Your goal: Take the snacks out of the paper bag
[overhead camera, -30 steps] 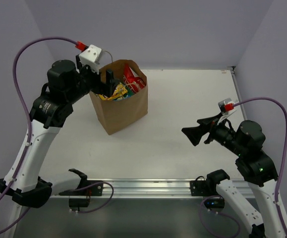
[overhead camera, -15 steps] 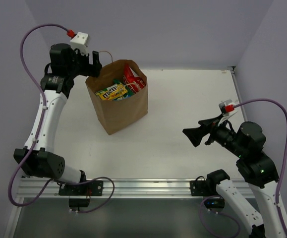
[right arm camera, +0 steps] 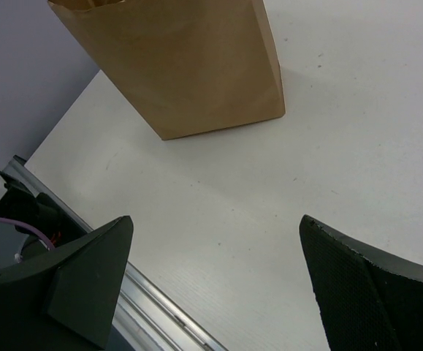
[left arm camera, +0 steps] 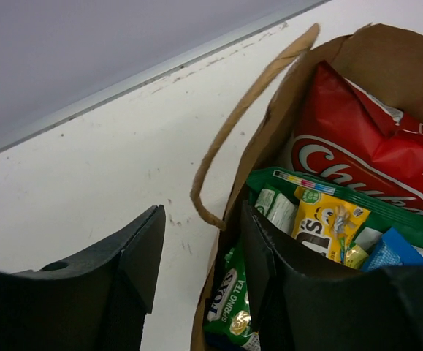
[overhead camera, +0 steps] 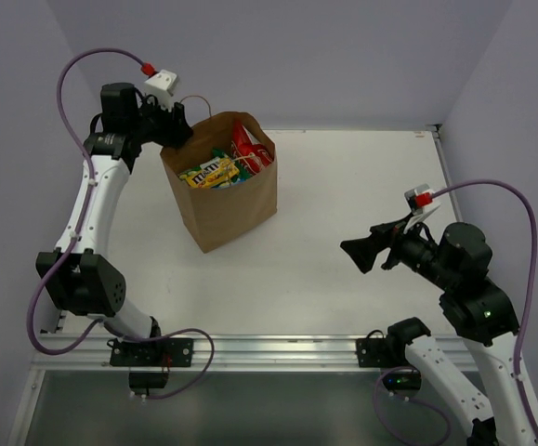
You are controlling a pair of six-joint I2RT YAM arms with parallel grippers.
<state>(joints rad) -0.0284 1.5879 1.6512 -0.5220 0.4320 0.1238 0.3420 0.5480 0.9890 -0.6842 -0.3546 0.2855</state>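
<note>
The brown paper bag (overhead camera: 227, 200) stands upright at the back left of the table, its mouth open. Inside it lie the snacks: a red chip bag (left arm camera: 357, 150), a yellow M&M's pack (left arm camera: 326, 219), a dark green bag (left arm camera: 408, 228), a small green Fox's pack (left arm camera: 229, 300) and a blue pack (left arm camera: 390, 252). My left gripper (overhead camera: 172, 131) is open at the bag's far left rim. In the left wrist view the gripper (left arm camera: 200, 219) straddles that rim, one finger inside the bag and one outside, beside a loop handle (left arm camera: 229, 131). My right gripper (overhead camera: 361, 253) is open and empty, above the table to the right of the bag.
The right wrist view shows the bag's plain side (right arm camera: 189, 66), bare white table under the open right gripper (right arm camera: 215, 223), and the aluminium rail (right arm camera: 160, 322) at the near edge. Grey walls close the back and both sides.
My left arm has stretched out and lowered its gripper from above the bag's mouth to the far left rim. The yellow pack now shows uncovered. The right arm has barely moved.
</note>
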